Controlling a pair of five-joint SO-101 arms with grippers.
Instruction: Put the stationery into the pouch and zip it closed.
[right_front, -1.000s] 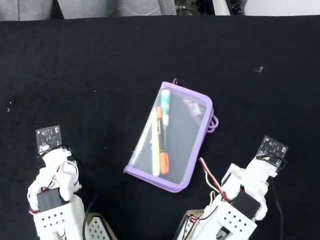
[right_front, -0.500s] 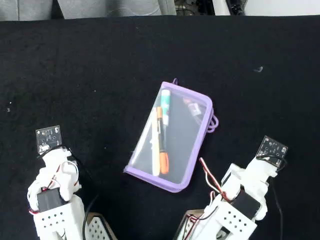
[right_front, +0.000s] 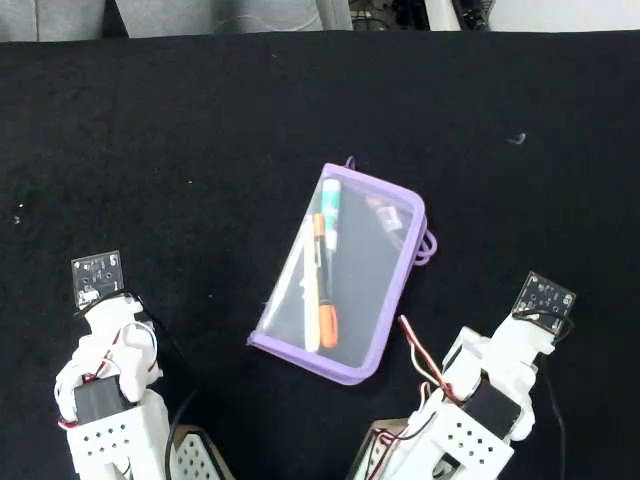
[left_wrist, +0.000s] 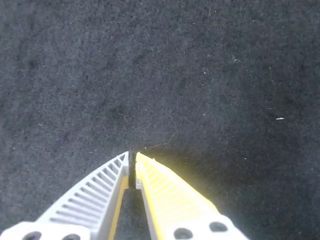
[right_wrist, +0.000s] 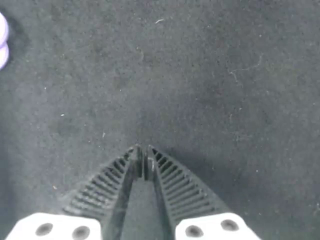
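Observation:
A purple-edged clear pouch (right_front: 345, 270) lies tilted in the middle of the black table. Inside it I see an orange marker (right_front: 323, 290), a white pen with a green end (right_front: 331, 213) and another pale pen. Its zip edge looks closed, with a purple loop (right_front: 429, 245) at its right side. My left gripper (left_wrist: 132, 159) is shut over bare cloth, near the front left corner. My right gripper (right_wrist: 142, 151) is shut too, over bare cloth at the front right, with a bit of the purple loop (right_wrist: 2, 42) at the view's edge.
Both arms (right_front: 105, 380) (right_front: 495, 380) sit folded back at the table's front edge, to either side of the pouch. Black cloth (right_front: 180, 150) covers the table. Grey fabric shows past the far edge.

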